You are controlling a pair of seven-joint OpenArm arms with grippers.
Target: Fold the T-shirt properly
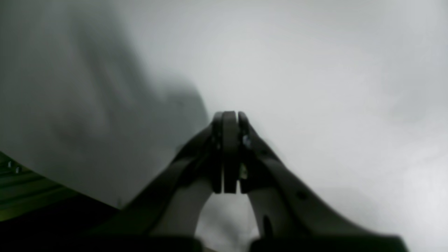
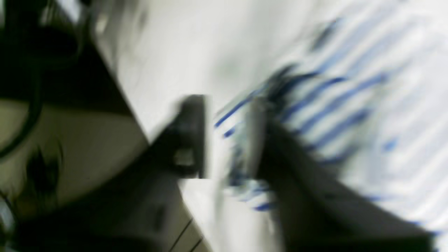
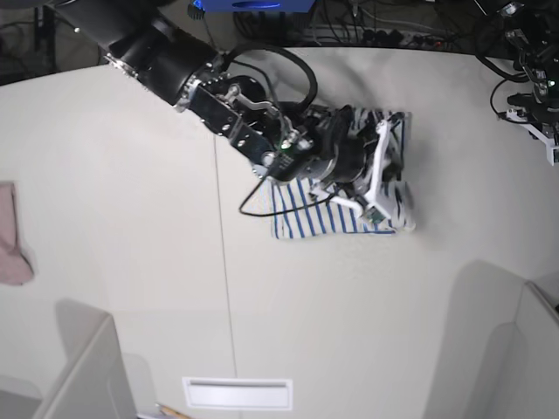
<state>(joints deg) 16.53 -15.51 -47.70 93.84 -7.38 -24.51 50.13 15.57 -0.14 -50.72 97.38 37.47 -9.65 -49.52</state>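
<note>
One shirt [image 3: 336, 218] lies on the table [image 3: 131, 175], folded into a compact striped bundle a little right of the middle and toward the far edge. Its long axis runs roughly left to right in the base view, and the blue stripes on its near strip run across that line; its right end sits slightly higher and bulkier than the left. Bare tabletop surrounds it on every side: a broad stretch to the left, another toward the near edge, and a narrower band between the bundle and the far rim. A seam [image 3: 223, 262] in the tabletop runs front to back just left of the bundle. One pink cloth [image 3: 12, 237] lies at the left edge, well apart from the shirt. Two arms are present. The right arm reaches in from the far left corner and covers the bundle's upper half, its right gripper [image 3: 377, 179] down on the right end; the wrist view is badly blurred, showing striped cloth between the fingers [image 2: 190, 136], and the claw is still closing. The left gripper [image 1: 230, 117] has its jaws pressed together with nothing between them, over plain white surface, away at the table's far right corner.
</note>
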